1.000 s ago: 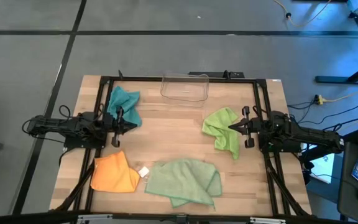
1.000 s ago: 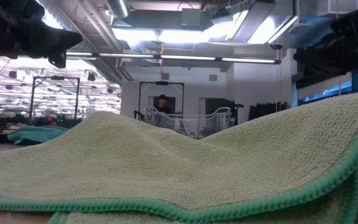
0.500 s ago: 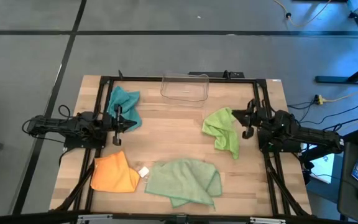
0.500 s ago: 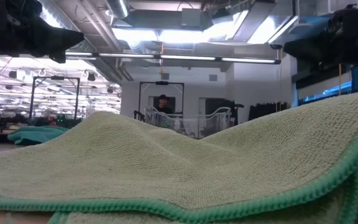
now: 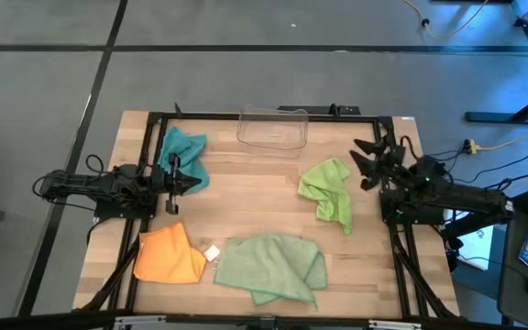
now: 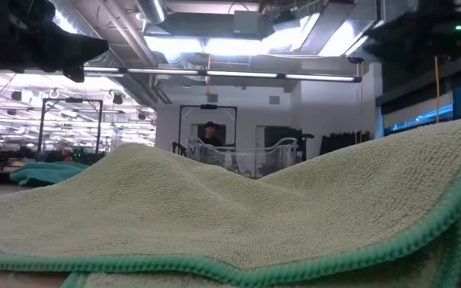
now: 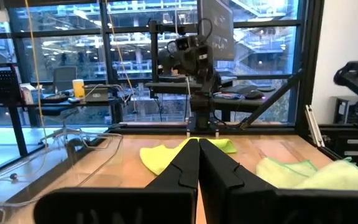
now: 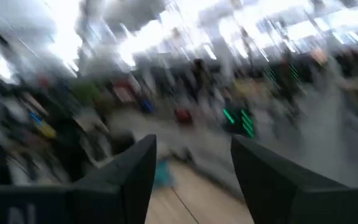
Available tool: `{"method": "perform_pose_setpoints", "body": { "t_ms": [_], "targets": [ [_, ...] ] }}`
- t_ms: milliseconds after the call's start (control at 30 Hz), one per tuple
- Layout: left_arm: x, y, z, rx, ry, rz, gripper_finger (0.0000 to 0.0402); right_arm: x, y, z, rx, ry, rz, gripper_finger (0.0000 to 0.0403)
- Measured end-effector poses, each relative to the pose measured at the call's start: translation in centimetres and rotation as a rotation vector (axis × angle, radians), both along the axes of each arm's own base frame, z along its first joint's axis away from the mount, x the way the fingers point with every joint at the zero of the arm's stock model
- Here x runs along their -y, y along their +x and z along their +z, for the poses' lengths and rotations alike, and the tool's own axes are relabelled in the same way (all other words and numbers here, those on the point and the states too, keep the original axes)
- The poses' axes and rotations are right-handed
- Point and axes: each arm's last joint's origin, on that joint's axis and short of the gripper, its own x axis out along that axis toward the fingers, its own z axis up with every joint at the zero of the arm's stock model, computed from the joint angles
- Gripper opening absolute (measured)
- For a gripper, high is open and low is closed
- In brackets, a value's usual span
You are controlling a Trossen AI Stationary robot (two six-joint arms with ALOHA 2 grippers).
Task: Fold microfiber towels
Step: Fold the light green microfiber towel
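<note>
Four microfiber towels lie loose on the wooden table: a teal one [image 5: 183, 156] at the far left, an orange one [image 5: 168, 257] at the near left, a lime green one [image 5: 330, 191] right of centre, and a larger pale sage one [image 5: 271, 266] near the front edge, which fills the low view [image 6: 230, 208]. My left gripper [image 5: 195, 183] hovers shut beside the teal towel's near edge, its fingers closed together [image 7: 197, 152]. My right gripper [image 5: 360, 163] hangs open in the air just right of the lime towel, with nothing between its fingers [image 8: 194, 165].
A clear plastic bin [image 5: 273, 128] stands at the table's far edge, centre. A small white tag [image 5: 212, 252] lies between the orange and sage towels. A black frame [image 5: 264, 115] runs around the table. Bare wood shows in the middle.
My right gripper has risen and drifted toward the table's far edge, rolling at the wrist, and its fingers have opened from shut to spread apart. The towels have not moved.
</note>
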Motion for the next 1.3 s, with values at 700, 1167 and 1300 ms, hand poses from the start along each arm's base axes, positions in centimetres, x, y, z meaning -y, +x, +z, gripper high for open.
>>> {"method": "perform_pose_setpoints", "body": {
  "t_ms": [700, 1167, 1300],
  "targets": [
    [-0.2, -0.1, 0.1, 0.009, 0.030, 0.071, 0.0000, 7.6, 15.9, -4.1, -0.778, 0.517, 0.461, 0.0158],
    [-0.2, -0.1, 0.1, 0.008, 0.030, 0.073, 0.0000, 10.2, 17.0, -6.0, -0.811, 0.418, 0.146, 0.0158],
    [-0.2, -0.1, 0.1, 0.008, 0.029, 0.073, 0.0000, 10.5, 17.0, -6.0, -0.797, 0.420, 0.130, 0.0158]
  ]
}}
